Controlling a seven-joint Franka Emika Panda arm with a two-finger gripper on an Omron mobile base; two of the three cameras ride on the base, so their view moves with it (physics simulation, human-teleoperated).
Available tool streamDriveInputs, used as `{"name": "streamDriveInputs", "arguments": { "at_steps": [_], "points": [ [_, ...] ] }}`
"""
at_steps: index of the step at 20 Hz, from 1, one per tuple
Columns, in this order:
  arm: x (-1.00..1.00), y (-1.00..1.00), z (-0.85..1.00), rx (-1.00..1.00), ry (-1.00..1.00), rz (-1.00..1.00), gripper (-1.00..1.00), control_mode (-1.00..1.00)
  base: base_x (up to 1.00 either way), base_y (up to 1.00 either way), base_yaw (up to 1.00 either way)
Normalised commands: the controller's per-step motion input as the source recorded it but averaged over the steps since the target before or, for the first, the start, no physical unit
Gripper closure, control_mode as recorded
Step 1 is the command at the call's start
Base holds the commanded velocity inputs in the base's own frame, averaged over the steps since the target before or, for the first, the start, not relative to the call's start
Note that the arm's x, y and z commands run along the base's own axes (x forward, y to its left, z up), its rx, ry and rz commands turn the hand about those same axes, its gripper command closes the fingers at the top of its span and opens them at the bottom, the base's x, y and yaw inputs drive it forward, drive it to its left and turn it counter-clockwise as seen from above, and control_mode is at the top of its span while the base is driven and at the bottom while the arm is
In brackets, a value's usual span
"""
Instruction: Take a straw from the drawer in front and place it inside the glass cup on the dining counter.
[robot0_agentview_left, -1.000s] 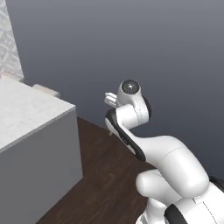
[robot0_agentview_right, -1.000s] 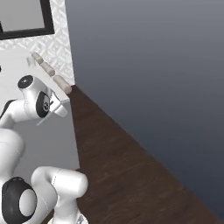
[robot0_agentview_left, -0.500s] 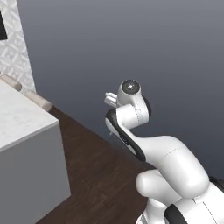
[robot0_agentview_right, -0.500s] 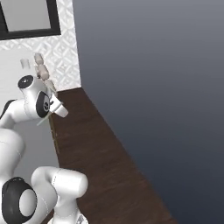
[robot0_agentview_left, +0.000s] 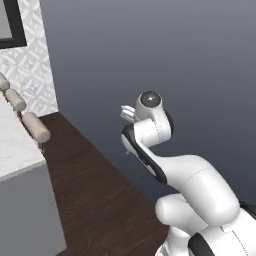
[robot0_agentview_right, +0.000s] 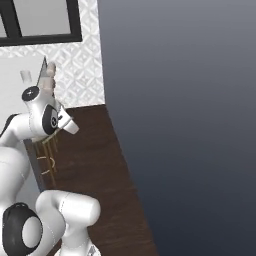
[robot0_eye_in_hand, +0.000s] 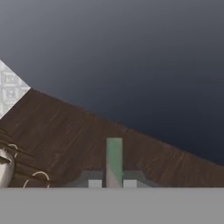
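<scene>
Closest in, on the hand view: end effector (robot0_eye_in_hand: 113, 183) shut, finger tips pinched on the lower end of the straw (robot0_eye_in_hand: 113, 159), which stands up straight from between them. Thin, flat-looking, pale whitish-green, matte, with a squared-off top end.

Judged from that grip: fetching from the drawer done, straw out and in hand. Left to do: reaching the table (robot0_agentview_left: 12, 142), lining the straw up over the glass cup, lowering it in, letting go. Roughly the halfway mark, by this reckoning, with the fiddly part ahead, since a thin stick has to meet a small mouth.

Beyond the straw, off the end of the table: dark brown plank floor (robot0_eye_in_hand: 87, 131), visible wood grain, low sheen.

Against the table's edge: bar stools (robot0_agentview_left: 35, 127), beige padded cylinders for backs, soft-looking, on thin brass-coloured legs with ring footrests (robot0_eye_in_hand: 39, 177).

Then the table itself: white marble-patterned top with faint grey veins, smooth and hard, over a plain flat grey side panel.

On the table top, past the stools, in the right base view: a small, faint, clear tapered shape, probably the glass cup (robot0_agentview_right: 25, 76); too pale and small to be sure. Well apart from the straw in any case.

Farthest, behind the table: white wall tiled in a raised geometric diamond pattern (robot0_agentview_right: 80, 70), a black-framed window above it, and beside these a plain smooth grey wall.
</scene>
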Motion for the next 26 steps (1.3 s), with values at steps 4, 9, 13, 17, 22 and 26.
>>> {"name": "streamDriveInputs", "arguments": {
  "at_steps": [4, 9, 13, 17, 22, 26],
  "points": [
    [0.00, 0.00, 0.00, 0.00, 0.00, 0.00, 1.00, 1.00, 1.00, -0.57, 0.36],
    [0.00, 0.00, 0.00, 0.00, 0.00, 0.00, 1.00, 1.00, 1.00, -0.57, 0.36],
    [0.00, 0.00, 0.00, 0.00, 0.00, 0.00, 1.00, 1.00, 1.00, -0.49, 0.39],
    [0.00, 0.00, 0.00, 0.00, 0.00, 0.00, 1.00, 1.00, 1.00, -0.44, 0.40],
    [0.00, 0.00, 0.00, 0.00, 0.00, 0.00, 1.00, 1.00, 1.00, -0.45, 0.40],
    [0.00, 0.00, 0.00, 0.00, 0.00, 0.00, 1.00, 1.00, 1.00, -0.44, 0.40]
  ]
}}
